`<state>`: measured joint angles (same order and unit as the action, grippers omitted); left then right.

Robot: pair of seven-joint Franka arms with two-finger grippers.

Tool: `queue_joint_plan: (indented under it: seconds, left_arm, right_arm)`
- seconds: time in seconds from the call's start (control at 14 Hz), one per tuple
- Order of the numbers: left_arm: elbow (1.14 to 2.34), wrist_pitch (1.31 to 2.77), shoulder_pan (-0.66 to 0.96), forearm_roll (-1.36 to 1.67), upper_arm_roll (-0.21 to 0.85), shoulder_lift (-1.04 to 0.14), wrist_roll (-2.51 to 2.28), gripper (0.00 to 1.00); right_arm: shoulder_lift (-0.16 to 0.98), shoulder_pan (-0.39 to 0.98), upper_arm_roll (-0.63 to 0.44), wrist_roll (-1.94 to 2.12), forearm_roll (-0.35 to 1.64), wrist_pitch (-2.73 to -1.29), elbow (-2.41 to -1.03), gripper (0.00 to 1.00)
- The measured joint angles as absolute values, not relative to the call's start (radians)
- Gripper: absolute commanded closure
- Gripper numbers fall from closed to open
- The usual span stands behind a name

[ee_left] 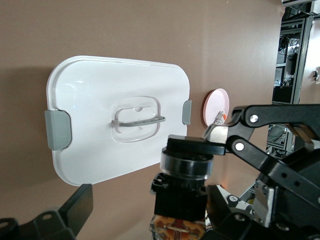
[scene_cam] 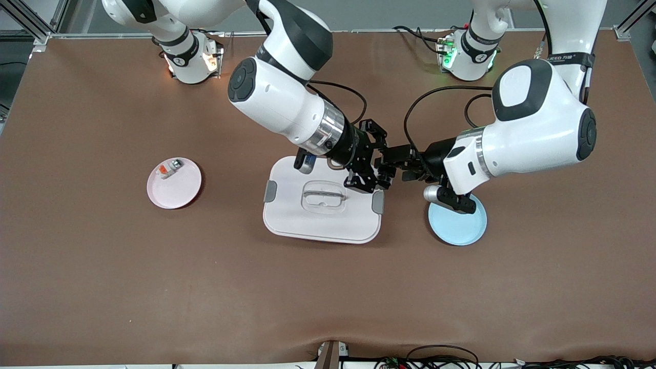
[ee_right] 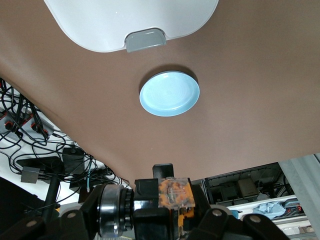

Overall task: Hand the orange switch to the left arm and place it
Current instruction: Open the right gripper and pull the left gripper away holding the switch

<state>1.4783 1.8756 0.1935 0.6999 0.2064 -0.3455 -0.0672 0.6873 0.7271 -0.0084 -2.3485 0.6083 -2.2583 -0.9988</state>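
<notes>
The orange switch [scene_cam: 385,177], a stubby black part with a silver ring and an orange end, hangs in the air between both grippers, over the edge of the box [scene_cam: 318,218] toward the left arm's end. My right gripper [scene_cam: 378,171] is shut on it, gripping the capped end [ee_left: 187,150]. My left gripper [scene_cam: 397,165] is open, its fingers [ee_left: 80,205] spread either side of the switch's orange end [ee_left: 180,227]. The right wrist view shows the switch [ee_right: 160,205] close up, with the box [ee_right: 130,20] below.
A blue plate [scene_cam: 457,225] lies under the left arm's wrist, beside the box. A pink plate [scene_cam: 174,187] toward the right arm's end holds a white-grey small part [scene_cam: 169,168]. Cables hang along the table's edge nearest the camera.
</notes>
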Motion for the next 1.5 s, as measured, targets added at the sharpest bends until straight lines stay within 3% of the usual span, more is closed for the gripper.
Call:
queue_joint_plan:
  seconds: [0.36,0.57,0.64,0.71,0.79,1.21,1.5]
  left_arm:
    - [1.463,1.876,0.196,0.716,0.209,-0.345,-0.068,0.72]
    - [1.46,1.875,0.197,0.72,0.211,-0.345,-0.061,0.96]
    - [1.46,1.875,0.197,0.72,0.211,-0.345,-0.061,0.98]
    - [1.46,1.875,0.197,0.72,0.211,-0.345,-0.061,0.98]
    - [1.46,1.875,0.197,0.72,0.211,-0.345,-0.061,0.98]
    - [1.465,1.875,0.195,0.72,0.207,-0.349,-0.066,0.98]
    - [1.452,1.815,0.171,0.714,0.202,-0.339,-0.066,0.98]
  right_arm:
    - [0.695,0.729,-0.008,-2.349,0.608,-2.268,-0.999,1.0]
    - [0.697,0.729,-0.007,-2.349,0.611,-2.269,-0.999,1.0]
    - [0.697,0.729,-0.007,-2.349,0.611,-2.269,-0.999,0.9]
    - [0.697,0.729,-0.007,-2.35,0.611,-2.269,-0.999,0.23]
    - [0.697,0.729,-0.007,-2.355,0.612,-2.27,-0.999,0.0]
    - [0.697,0.73,-0.011,-2.389,0.612,-2.326,-0.985,0.0]
    - [0.695,0.713,-0.011,-2.351,0.611,-2.233,-0.975,0.0]
